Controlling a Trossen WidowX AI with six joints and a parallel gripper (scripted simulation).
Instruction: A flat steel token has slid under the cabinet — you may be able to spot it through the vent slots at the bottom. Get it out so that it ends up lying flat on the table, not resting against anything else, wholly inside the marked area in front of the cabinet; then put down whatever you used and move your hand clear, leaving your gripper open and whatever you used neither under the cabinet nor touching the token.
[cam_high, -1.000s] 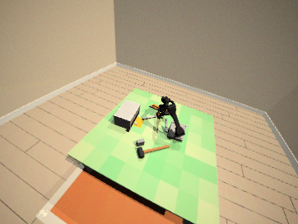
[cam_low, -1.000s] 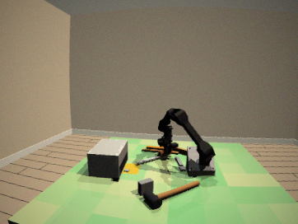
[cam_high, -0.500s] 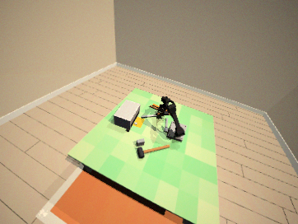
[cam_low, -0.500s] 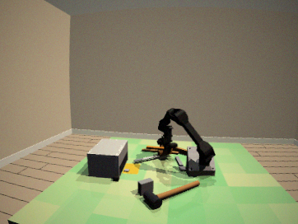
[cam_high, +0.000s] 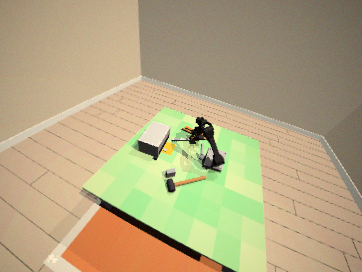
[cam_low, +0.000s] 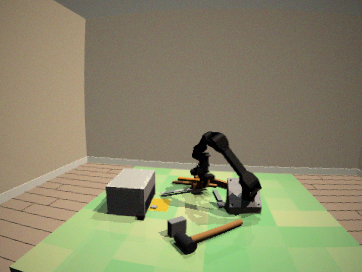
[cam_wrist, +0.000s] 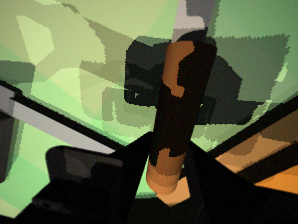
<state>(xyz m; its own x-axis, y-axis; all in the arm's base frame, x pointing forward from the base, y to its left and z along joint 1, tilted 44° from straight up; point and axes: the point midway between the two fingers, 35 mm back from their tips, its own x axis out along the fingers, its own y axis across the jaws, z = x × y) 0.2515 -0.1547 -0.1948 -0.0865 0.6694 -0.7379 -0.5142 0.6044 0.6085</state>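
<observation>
In the exterior view, the cabinet (cam_high: 155, 135) (cam_low: 131, 182) stands on the left of the table (cam_high: 225, 215) (cam_low: 290, 245), and the arm's base (cam_high: 222, 152) (cam_low: 234, 199) stands on the right. The marked area (cam_high: 170, 148) (cam_low: 161, 205) lies between them, just beside the cabinet. On this area, near its cabinet side, lies the token (cam_high: 165, 150) (cam_low: 154, 206). Nearer to the camera is a block (cam_high: 170, 173) (cam_low: 176, 227); before it lies a mallet (cam_high: 191, 181) (cam_low: 215, 232), with its handle pointing right. In the wrist view, a round tool handle (cam_wrist: 178, 75) is between the gripper's (cam_wrist: 170, 145) fingers.
</observation>
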